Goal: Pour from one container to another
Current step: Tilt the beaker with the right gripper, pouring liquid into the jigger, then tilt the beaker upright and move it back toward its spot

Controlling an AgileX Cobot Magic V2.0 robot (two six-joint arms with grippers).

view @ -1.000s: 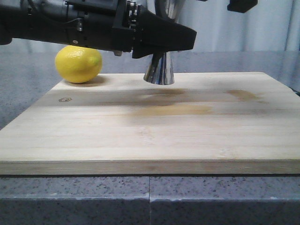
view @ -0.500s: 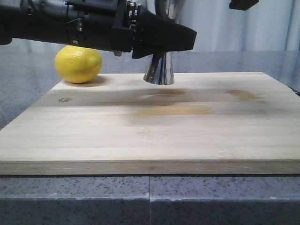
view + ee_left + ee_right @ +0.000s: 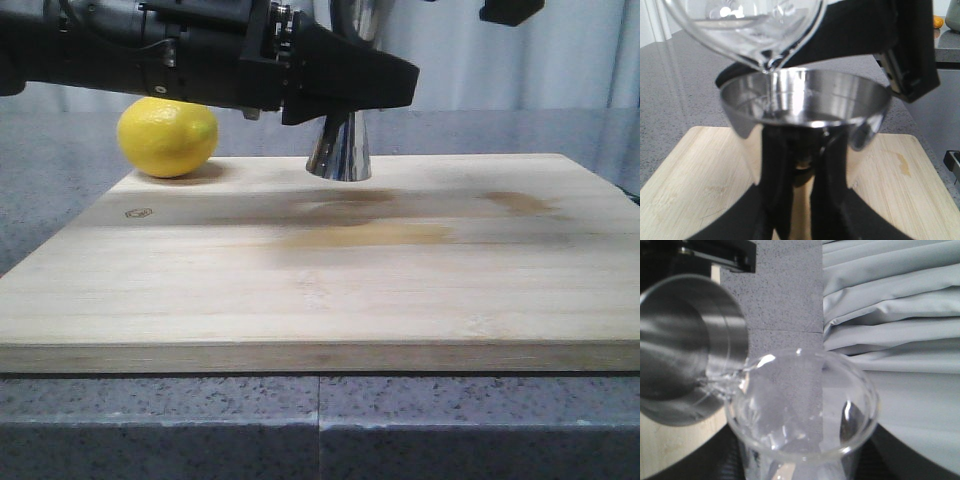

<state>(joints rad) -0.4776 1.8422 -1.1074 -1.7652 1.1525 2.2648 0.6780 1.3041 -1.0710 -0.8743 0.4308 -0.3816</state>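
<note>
Glass cup [image 3: 747, 30] tipped over the shiny metal cup [image 3: 805, 97], lip just above its rim, so a thin stream of water falls inside. Held by the right claw [image 3: 795, 472], hidden below the glass, so grip cannot be told for sure. Left claw [image 3: 800, 175] squeezed shut on the metal cup's thin middle, keeping it steady. Below: wooden board [image 3: 320, 270], yellow lemon [image 3: 167, 136] behind the left claw, gray counter [image 3: 480, 430], pale curtain [image 3: 895, 315].

- The jigger [image 3: 340, 148] is held above the cutting board [image 3: 330, 290], toward the board's 12 o'clock edge.
- The lemon [image 3: 167, 136] is sitting at the board's 10 o'clock corner, at the jigger's 9 o'clock.
- The left gripper [image 3: 400, 82] is reaching in from 9 o'clock, its fingers on either side of the jigger's waist.
- The beaker [image 3: 747, 27] is tilting over the jigger's rim, lip above the bowl.
- The board is lying on the counter [image 3: 320, 430].
</note>
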